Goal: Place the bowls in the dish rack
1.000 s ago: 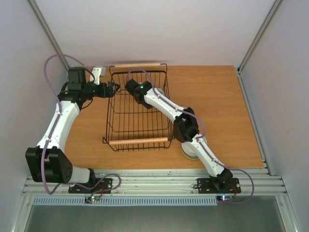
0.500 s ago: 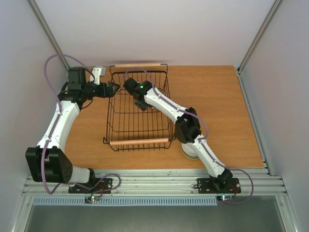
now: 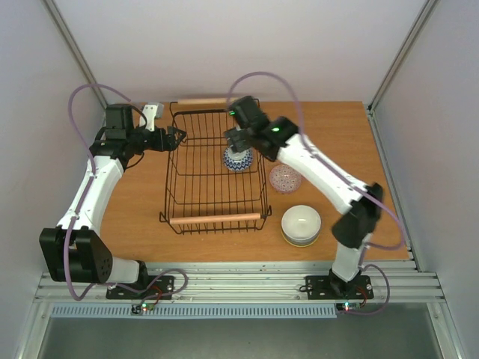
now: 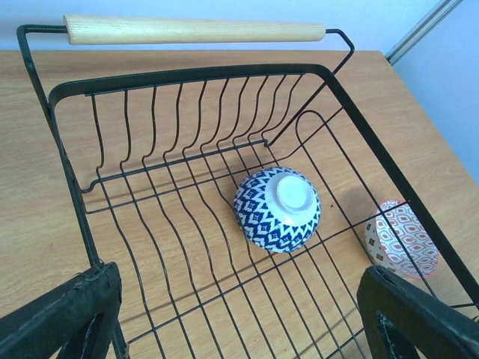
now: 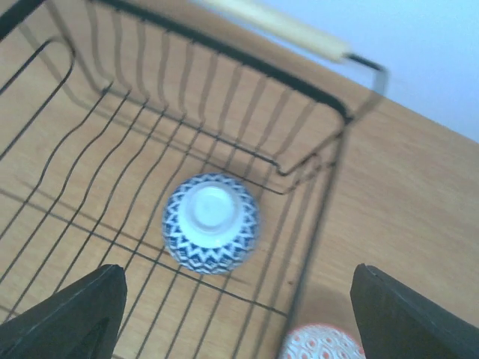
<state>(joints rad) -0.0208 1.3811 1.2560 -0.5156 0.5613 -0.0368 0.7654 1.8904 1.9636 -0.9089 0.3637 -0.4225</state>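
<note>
While the right arm is arching over the counter (image 3: 337,142), its end effector (image 3: 239,140) is hanging above the dish rack (image 3: 200,183), just left of the frame's centre in the top view. Its fingers (image 5: 71,314) are standing spread wide in the lower corners of the right wrist view, gripping nothing. Directly below the gap between them, a blue-and-white bowl (image 3: 237,158) is lying upside down on the rack's wire floor, foot ring facing up. It is sitting in the upper right part of the rack, close to the right wall and nearer the far wooden handle (image 3: 213,101) than the near wooden handle (image 3: 215,218). It is the only bowl showing inside the rack.

Outside it, a red-patterned bowl (image 3: 286,179) is resting on the counter just beside the rack's right wall. Lower right of that, near the counter's front edge, a white bowl (image 3: 301,221) is sitting nested in a yellowish bowl (image 3: 293,241).

At the upper left of the rack, the left end effector (image 3: 177,137) is pointing at the left rim. Its fingers (image 4: 63,318) are also standing wide apart, pinching nothing, with the rack's corner wires showing between them.
</note>
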